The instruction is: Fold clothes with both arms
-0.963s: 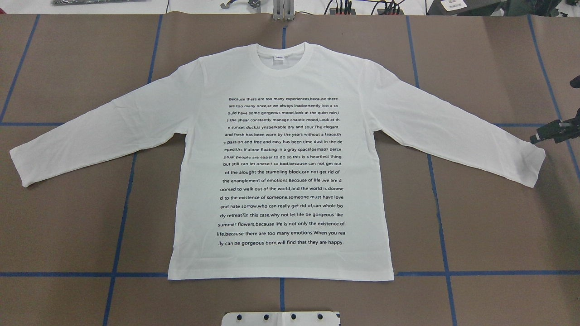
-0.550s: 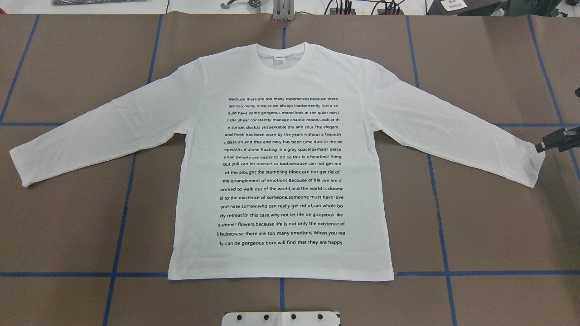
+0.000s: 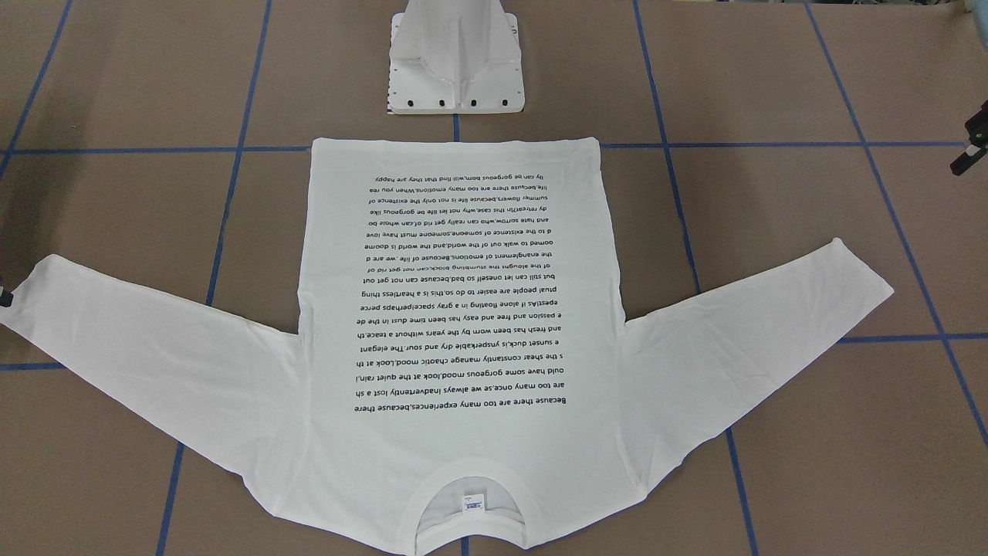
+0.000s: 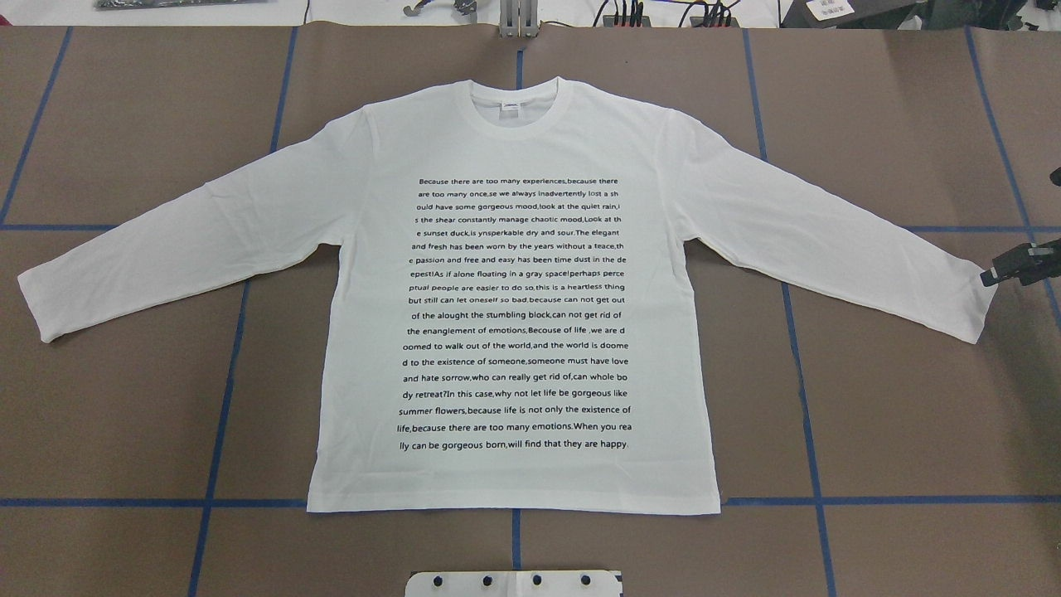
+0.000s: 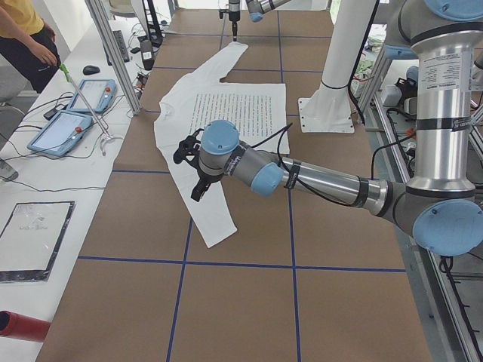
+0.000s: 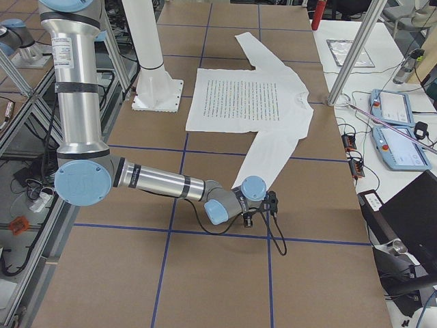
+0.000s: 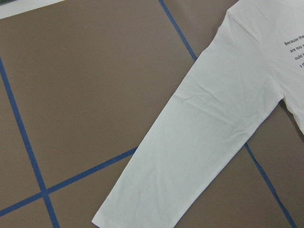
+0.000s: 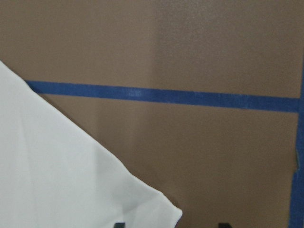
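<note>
The clothes are one white long-sleeved T-shirt (image 4: 514,332) lying flat on the brown table, black print up, collar at the far side and both sleeves spread out. My right gripper (image 4: 995,274) sits low at the end of the right sleeve's cuff (image 8: 71,180). It is open, and in the right wrist view the cuff corner lies between the two fingertips. My left gripper (image 5: 190,162) hovers high above the left sleeve (image 7: 209,133). Only a black edge of it (image 3: 976,147) shows in the front-facing view, but it is open.
The white pedestal base (image 3: 455,69) stands just behind the shirt's hem. Blue tape lines (image 4: 224,398) grid the table. Teach pendants (image 5: 75,113) and cables lie on the side bench, where a person (image 5: 26,38) stands. An aluminium post (image 6: 355,55) rises near the collar side.
The right gripper has slid a little toward the robot's side and settled at the right cuff's end. Its shadow on the sleeve is gone. The shirt has not moved.
</note>
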Action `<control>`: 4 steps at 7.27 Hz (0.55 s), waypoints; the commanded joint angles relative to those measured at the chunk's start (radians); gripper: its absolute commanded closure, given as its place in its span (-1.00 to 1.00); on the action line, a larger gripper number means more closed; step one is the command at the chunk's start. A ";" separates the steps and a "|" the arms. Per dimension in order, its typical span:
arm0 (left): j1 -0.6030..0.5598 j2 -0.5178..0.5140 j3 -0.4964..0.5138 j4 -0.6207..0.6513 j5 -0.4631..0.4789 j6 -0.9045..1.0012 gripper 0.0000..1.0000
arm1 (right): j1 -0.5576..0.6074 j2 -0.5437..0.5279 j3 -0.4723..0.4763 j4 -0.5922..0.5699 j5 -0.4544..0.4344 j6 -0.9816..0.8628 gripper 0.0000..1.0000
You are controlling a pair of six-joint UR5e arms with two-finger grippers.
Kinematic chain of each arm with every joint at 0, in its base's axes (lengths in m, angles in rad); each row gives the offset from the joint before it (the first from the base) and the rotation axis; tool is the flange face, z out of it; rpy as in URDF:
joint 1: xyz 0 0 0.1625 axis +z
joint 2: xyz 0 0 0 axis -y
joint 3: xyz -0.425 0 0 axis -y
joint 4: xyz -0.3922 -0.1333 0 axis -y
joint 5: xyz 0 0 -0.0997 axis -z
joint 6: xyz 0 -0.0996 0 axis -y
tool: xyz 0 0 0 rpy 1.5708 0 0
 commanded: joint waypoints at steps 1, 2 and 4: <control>0.000 0.000 0.000 0.001 0.002 0.000 -1.00 | -0.007 0.002 -0.006 0.000 -0.003 0.000 -0.40; 0.000 0.000 0.000 0.001 0.000 0.000 -1.00 | -0.007 0.002 -0.007 0.000 -0.003 0.000 -0.38; 0.000 0.002 0.000 0.001 0.000 0.000 -1.00 | -0.010 0.003 -0.007 0.000 -0.005 0.000 -0.31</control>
